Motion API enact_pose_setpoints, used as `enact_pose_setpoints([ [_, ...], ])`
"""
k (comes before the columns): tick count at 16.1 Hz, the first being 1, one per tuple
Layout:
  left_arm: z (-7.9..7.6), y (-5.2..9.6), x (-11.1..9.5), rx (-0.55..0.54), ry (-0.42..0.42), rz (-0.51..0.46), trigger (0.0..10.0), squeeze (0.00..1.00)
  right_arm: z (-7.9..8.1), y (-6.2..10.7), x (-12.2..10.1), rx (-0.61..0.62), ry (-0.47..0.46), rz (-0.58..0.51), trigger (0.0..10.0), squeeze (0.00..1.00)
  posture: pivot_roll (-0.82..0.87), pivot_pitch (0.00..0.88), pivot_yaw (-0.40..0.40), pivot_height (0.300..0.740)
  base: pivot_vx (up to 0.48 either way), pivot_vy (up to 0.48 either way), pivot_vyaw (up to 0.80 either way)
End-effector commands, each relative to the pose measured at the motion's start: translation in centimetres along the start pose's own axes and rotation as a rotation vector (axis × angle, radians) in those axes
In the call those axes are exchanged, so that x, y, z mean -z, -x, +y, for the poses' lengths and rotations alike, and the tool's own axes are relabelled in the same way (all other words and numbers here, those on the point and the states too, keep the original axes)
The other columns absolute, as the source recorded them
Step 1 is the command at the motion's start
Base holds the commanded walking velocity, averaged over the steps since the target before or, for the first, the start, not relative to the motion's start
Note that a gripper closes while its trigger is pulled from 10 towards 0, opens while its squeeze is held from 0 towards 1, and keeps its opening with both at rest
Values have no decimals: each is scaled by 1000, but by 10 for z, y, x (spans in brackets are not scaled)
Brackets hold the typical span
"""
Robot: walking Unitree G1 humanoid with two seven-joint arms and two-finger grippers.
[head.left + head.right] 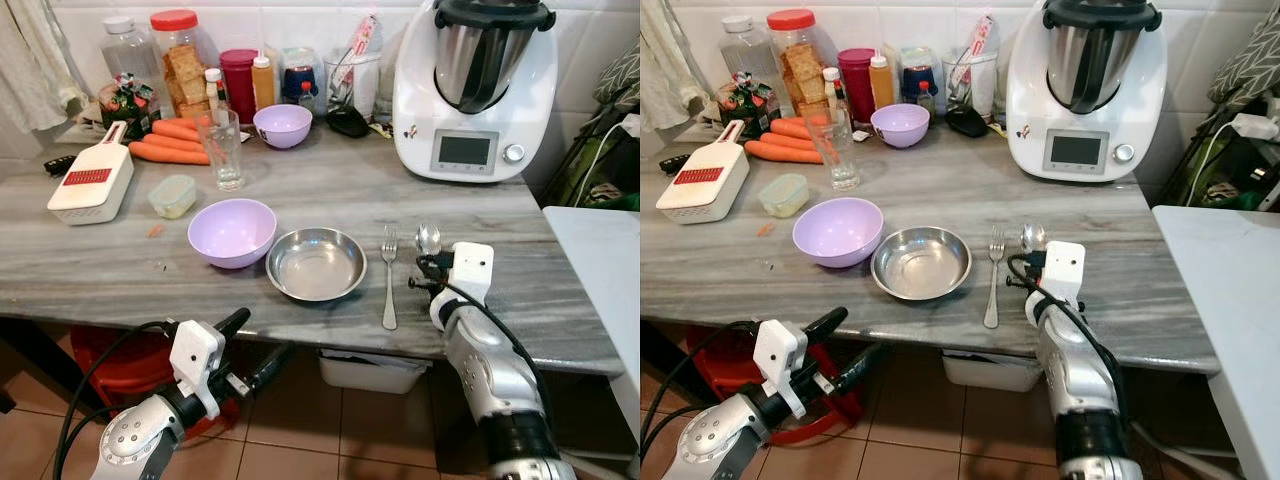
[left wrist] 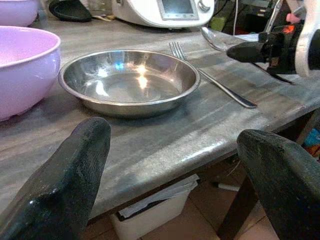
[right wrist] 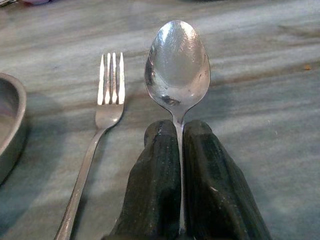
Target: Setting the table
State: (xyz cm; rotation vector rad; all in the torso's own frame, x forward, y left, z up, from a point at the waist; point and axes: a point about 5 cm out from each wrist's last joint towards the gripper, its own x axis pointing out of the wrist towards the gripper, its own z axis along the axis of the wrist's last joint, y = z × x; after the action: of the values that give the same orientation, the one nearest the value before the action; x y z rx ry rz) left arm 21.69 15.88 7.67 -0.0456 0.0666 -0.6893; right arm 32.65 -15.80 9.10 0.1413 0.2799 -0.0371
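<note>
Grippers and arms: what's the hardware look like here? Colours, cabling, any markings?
Both arms are silver metal with rounded joint housings. Each wrist carries a white boxy block. The left gripper has two long black fingers with a matte, rounded surface; the right gripper has the same black fingers. Black cables loop loose along both forearms. I can make out no markings.

My head views are evenly bright and sharp, lit softly from above, with only faint shadows under the bowls on the counter (image 1: 330, 190). The steel dish (image 2: 129, 80) throws small glints of glare in my left wrist view, where my own near fingers (image 2: 65, 185) blur. The spoon (image 3: 177, 65) bowl shines, crisp.
</note>
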Motion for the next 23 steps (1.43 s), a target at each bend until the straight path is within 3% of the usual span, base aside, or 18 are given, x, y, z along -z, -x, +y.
enact_pose_setpoints([
  [1, 0, -1, 0, 16, -6, 3, 10000, 0, 3, -4, 0, -1, -27, 2, 10000, 0, 14, 1, 14, 740, 0, 0, 0],
  [5, 0, -2, 2, 26, -8, 3, 10000, 0, 12, -8, 2, -18, -26, 6, 10000, 0, 13, 0, 14, 740, 0, 0, 0],
  [13, -1, -4, 3, 27, -13, -1, 10000, 0, 12, -12, 8, -30, -5, 26, 10000, 0, 19, 0, 7, 740, 0, 0, 0],
  [14, -2, -4, 2, 28, -14, -3, 10000, 0, 12, -13, 9, -33, -6, 25, 10000, 59, 19, 0, 7, 740, 0, 0, 0],
  [15, -2, -5, 2, 28, -14, -4, 10000, 0, 12, -13, 9, -32, -4, 25, 10000, 404, 19, 0, 6, 740, 0, 0, 0],
  [16, -3, -5, 1, 29, -14, -5, 10000, 0, 12, -13, 9, -34, -4, 25, 10000, 1000, 19, 0, 6, 740, 0, 0, 0],
  [23, -7, -11, -10, 37, -24, -21, 10000, 0, 8, -12, 10, -26, -1, 15, 10000, 1000, 17, 0, 8, 740, 0, 0, 0],
])
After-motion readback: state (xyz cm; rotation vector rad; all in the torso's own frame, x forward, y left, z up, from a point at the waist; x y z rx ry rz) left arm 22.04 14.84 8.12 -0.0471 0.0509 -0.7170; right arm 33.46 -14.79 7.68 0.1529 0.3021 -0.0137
